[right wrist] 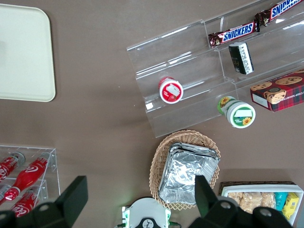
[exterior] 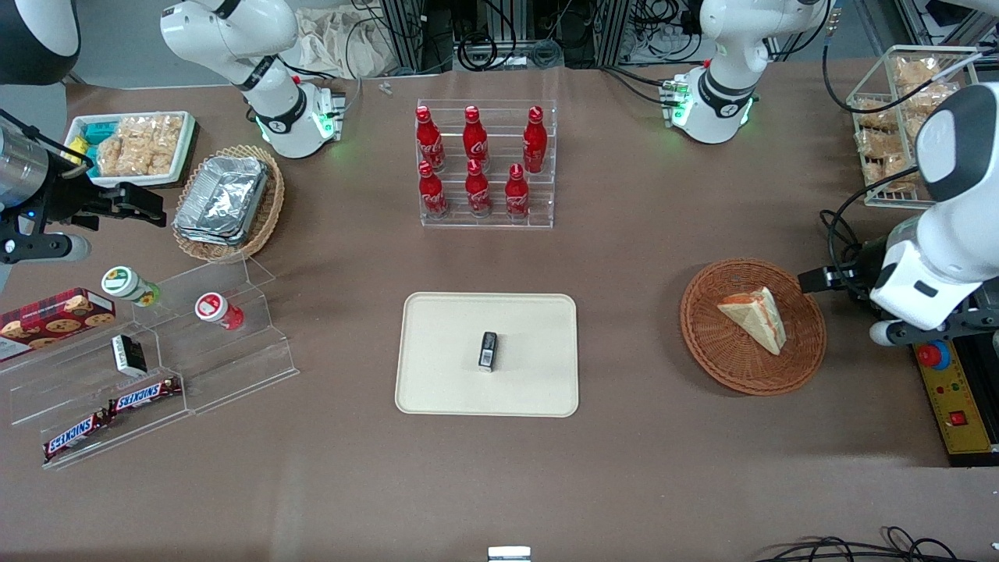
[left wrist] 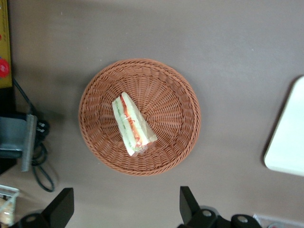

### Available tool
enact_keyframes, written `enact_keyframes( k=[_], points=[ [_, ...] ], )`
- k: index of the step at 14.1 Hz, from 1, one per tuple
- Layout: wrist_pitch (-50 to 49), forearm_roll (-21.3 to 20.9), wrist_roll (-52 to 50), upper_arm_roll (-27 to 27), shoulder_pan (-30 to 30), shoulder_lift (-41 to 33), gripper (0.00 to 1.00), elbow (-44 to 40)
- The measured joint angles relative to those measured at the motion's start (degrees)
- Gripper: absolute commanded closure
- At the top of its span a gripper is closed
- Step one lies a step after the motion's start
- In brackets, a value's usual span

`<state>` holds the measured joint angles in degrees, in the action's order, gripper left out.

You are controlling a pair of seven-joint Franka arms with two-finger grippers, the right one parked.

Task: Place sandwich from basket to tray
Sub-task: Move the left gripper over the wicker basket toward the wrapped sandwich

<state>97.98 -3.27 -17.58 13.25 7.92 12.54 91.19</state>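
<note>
The sandwich (exterior: 755, 317) (left wrist: 132, 124), a pale bread wedge with red and green filling on its cut edge, lies in the round reddish-brown wicker basket (exterior: 702, 328) (left wrist: 175, 90). The cream tray (exterior: 437, 375) (left wrist: 287, 142) sits flat at mid-table, toward the parked arm's end from the basket, with a small black object (exterior: 488, 350) on it. My gripper (left wrist: 124, 195) hangs well above the table just off the basket's rim. It is open wide with nothing between its fingers (left wrist: 186, 202), clear of the sandwich.
A clear rack of red bottles (exterior: 484, 164) stands farther from the front camera than the tray. A yellow control box with a red button (exterior: 948, 390) and cables (left wrist: 40, 161) lie beside the basket at the working arm's end. A wire bin of snack packs (exterior: 897, 101) stands there too.
</note>
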Motion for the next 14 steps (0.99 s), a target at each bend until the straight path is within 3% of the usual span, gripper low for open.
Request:
enact_keyframes(
  k=[8,14],
  points=[
    [27.0,-0.4,-22.3,-0.2,0.1,0.0,0.00,21.7],
    [32.9,-0.4,-25.9,-1.8,0.3,0.7,0.00,28.0]
  ],
)
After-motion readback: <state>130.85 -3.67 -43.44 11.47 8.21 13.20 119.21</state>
